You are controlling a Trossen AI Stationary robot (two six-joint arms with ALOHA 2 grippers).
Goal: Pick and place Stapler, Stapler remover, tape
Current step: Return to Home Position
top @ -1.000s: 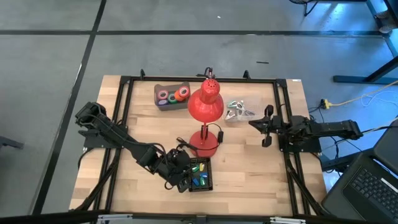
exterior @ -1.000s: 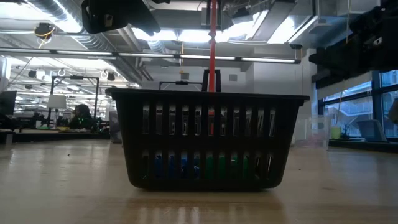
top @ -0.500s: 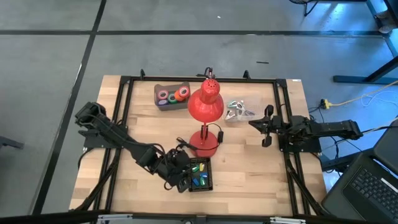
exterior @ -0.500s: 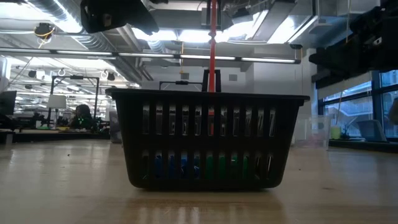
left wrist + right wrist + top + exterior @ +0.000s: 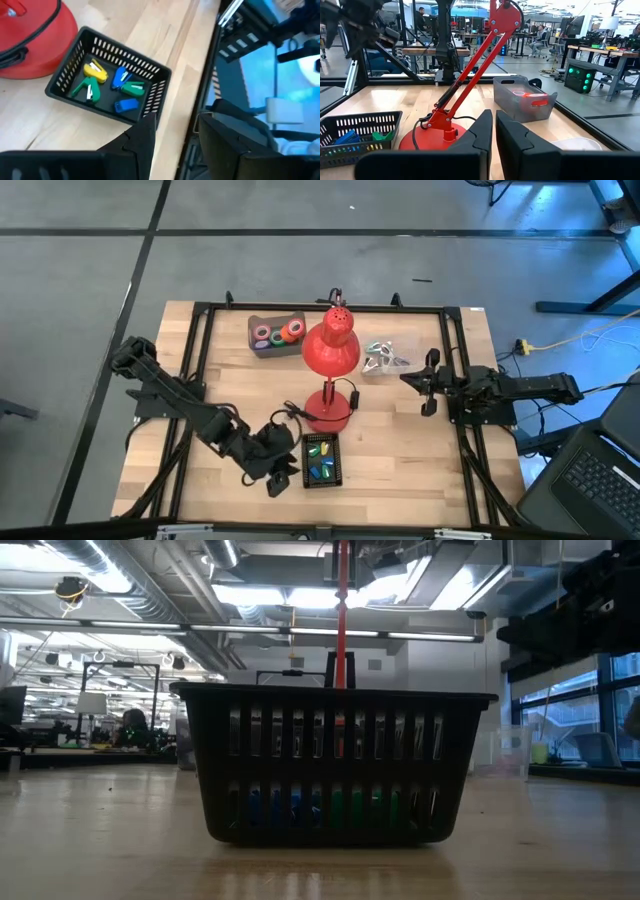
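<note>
A black slotted basket (image 5: 322, 460) sits near the table's front edge and holds small yellow, green and blue stapler and staple-remover pieces (image 5: 107, 82). My left gripper (image 5: 280, 480) hovers open just left of the basket, with nothing between its fingers (image 5: 177, 125). The tape rolls (image 5: 278, 332), in red, pink, orange and green, lie in a grey tray (image 5: 262, 348) at the far side. My right gripper (image 5: 408, 378) waits shut at the right, pointing level at the lamp (image 5: 493, 120).
A red desk lamp (image 5: 330, 350) stands mid-table, its base (image 5: 328, 412) just beyond the basket and its cord beside it. A clear bag of metal pieces (image 5: 385, 358) lies just right of the lamp. A black frame rail (image 5: 200, 380) borders the table.
My left gripper has risen and drawn back from over the basket's left rim toward the table's left and near edge, leaving the top of the low view. Its fingers stay equally far apart. The basket and its contents have not moved.
</note>
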